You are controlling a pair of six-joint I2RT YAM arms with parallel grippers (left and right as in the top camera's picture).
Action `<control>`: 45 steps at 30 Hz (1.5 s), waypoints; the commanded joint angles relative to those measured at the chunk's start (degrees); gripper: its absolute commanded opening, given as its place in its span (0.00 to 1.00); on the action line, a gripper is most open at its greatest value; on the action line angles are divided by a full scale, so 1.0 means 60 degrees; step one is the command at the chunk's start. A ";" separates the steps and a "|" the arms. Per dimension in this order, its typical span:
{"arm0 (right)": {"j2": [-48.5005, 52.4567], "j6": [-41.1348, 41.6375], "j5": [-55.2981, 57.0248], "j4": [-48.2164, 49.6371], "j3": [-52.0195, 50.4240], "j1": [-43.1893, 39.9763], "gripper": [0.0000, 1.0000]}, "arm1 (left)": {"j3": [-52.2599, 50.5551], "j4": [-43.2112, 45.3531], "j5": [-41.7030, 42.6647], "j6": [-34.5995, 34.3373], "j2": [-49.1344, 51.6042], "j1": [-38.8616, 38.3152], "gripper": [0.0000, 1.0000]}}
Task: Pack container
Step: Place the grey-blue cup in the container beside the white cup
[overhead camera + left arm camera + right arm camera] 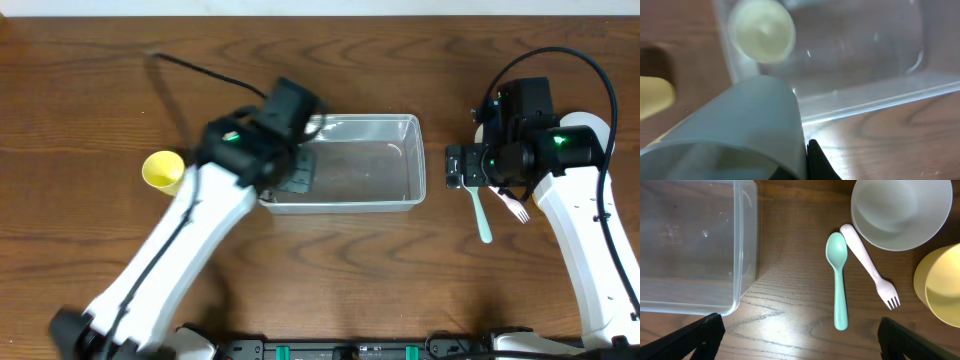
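The clear rectangular container (405, 160) lies mid-table; it also shows in the left wrist view (865, 95) and the right wrist view (742, 255). My left gripper (296, 172) hangs over its left end, shut on a grey-green cup (750, 120), with one black finger (815, 159) pressed against the cup's wall. A pale cream round cup (762, 31) lies inside the container at that end. My right gripper (460, 167) is open and empty (800, 340), just right of the container, above a teal spoon (838, 280) and a pink fork (870, 265).
A yellow cup (163, 170) stands left of the container. A white bowl (900, 210) and another yellow cup (940, 285) sit to the right beside the spoon (481, 215) and fork (517, 208). A black cable (200, 70) runs across the back left.
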 commanded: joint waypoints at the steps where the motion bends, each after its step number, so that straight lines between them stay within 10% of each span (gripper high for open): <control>1: 0.0047 -0.0131 -0.0004 -0.0055 0.0124 -0.0058 0.99 | -0.0135 -0.0051 0.0022 -0.0018 0.0747 -0.0095 0.06; 25: 0.0047 -0.0131 -0.0004 -0.0091 0.0120 -0.0058 0.99 | -0.0135 0.0867 0.0007 0.0106 0.3982 0.0299 0.07; 30: 0.0047 -0.0131 -0.0004 -0.0091 0.0117 -0.0058 0.99 | -0.0131 0.0641 -0.0011 0.0248 0.3887 0.0608 0.47; 45: 0.0047 -0.0131 0.0000 -0.0036 0.0095 -0.0058 0.99 | 0.2044 -0.0667 -0.0240 0.1067 0.0736 0.0758 0.54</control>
